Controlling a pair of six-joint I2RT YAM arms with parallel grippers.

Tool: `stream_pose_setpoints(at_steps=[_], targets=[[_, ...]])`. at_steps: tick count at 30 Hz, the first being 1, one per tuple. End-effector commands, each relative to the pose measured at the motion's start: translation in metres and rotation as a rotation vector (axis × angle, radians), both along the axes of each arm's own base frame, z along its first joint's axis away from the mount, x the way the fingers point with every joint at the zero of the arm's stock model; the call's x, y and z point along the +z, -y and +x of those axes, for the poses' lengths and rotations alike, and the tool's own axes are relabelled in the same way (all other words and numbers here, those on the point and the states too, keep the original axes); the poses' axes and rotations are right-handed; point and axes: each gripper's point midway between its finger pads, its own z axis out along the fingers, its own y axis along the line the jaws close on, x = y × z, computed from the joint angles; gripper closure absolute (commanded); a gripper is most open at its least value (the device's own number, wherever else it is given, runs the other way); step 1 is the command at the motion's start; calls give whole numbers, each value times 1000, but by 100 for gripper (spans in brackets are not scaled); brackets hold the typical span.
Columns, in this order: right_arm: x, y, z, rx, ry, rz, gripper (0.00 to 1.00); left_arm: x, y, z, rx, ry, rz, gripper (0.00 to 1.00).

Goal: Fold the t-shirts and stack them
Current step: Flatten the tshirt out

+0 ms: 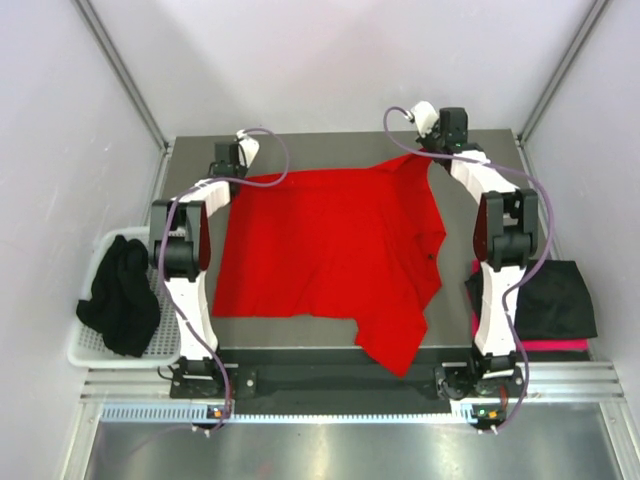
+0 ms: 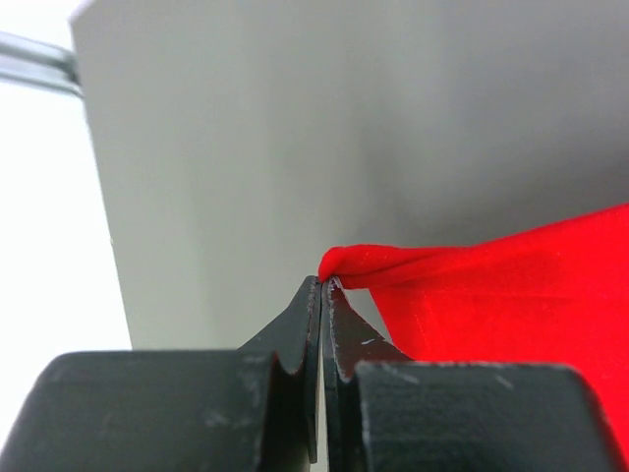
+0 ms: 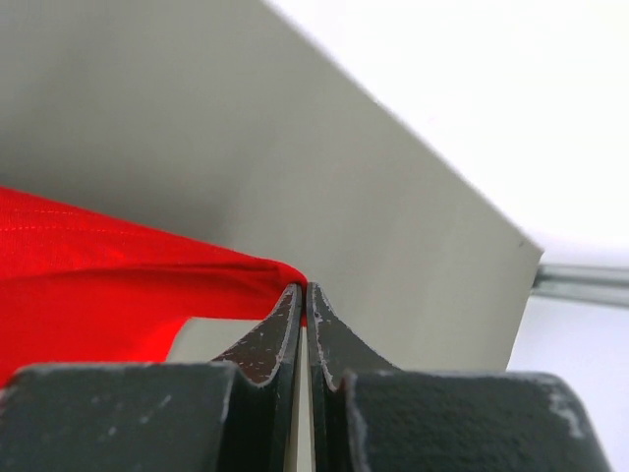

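Observation:
A bright red t-shirt (image 1: 325, 245) lies spread over the grey table (image 1: 340, 145), one part hanging off the near edge. My left gripper (image 1: 240, 168) is shut on its far left corner, seen in the left wrist view (image 2: 323, 282) with the red cloth (image 2: 491, 285) pinched at the tips. My right gripper (image 1: 425, 148) is shut on its far right corner, seen in the right wrist view (image 3: 304, 287) with the cloth (image 3: 118, 265) stretching left. A black t-shirt (image 1: 120, 295) lies in the basket. Another black t-shirt (image 1: 555, 298) lies on a pinkish-red one (image 1: 555, 345) at the right.
A white mesh basket (image 1: 90, 345) stands off the table's left side. Metal frame posts (image 1: 125, 70) rise at the far corners. The table's far edge lies just beyond both grippers.

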Motion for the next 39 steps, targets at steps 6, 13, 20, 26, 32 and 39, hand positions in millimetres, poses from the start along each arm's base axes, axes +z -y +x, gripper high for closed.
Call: stream_pose_setpoints(at_steps=[6, 13, 20, 26, 32, 39], targets=[[35, 13, 46, -101, 141, -37, 100, 36, -19, 43, 77, 163, 64, 100], [39, 2, 35, -69, 104, 2, 100, 53, -8, 40, 25, 179, 28, 100], [32, -9, -5, -23, 17, 30, 100, 60, 12, 25, -26, 163, -50, 100], [42, -17, -21, -13, -5, 54, 100, 85, 24, 15, -46, 219, -120, 100], [58, -23, -25, -14, -11, 86, 100, 95, 45, 14, -143, 222, -186, 100], [46, -35, -20, -5, -36, 92, 100, 68, 50, 32, -145, 140, -175, 100]])
